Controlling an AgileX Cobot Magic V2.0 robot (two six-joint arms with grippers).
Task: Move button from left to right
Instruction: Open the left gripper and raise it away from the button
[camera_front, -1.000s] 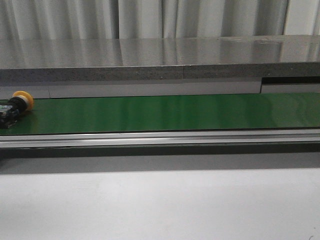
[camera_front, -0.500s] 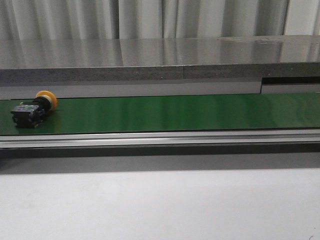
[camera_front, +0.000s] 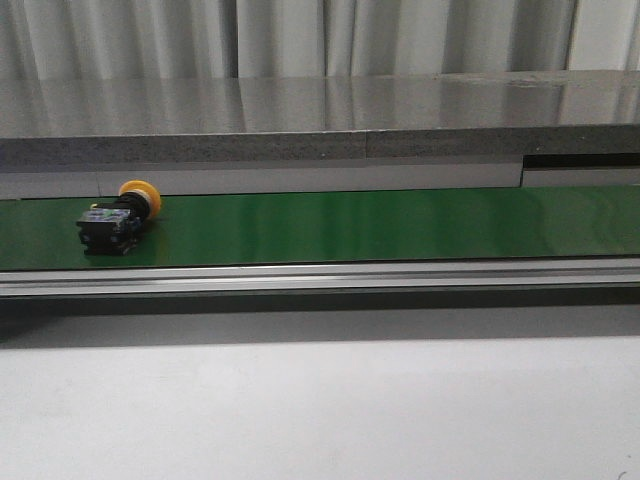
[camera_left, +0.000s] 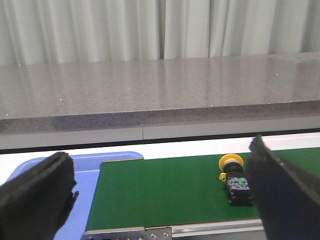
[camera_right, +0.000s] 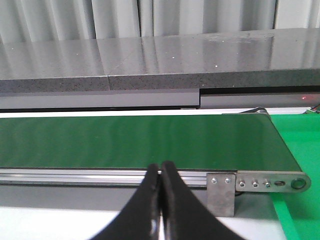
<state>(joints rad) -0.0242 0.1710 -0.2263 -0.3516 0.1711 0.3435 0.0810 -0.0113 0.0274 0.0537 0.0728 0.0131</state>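
One button (camera_front: 121, 213) lies on its side on the green belt (camera_front: 380, 225), near the belt's left end, its yellow cap toward the far edge and its black body toward the near rail (camera_front: 320, 276). Your left gripper (camera_left: 160, 195) stands wide and empty, short of the belt. Your right gripper (camera_right: 160, 200) is closed with nothing between its fingers, before the belt's right end.

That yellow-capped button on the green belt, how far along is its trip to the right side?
Barely started. The button lies on its side near the left end of the green belt, with nearly the whole belt ahead. Neither claw holds it: the left claw is open with the button in sight, and the right claw waits shut at the right end.
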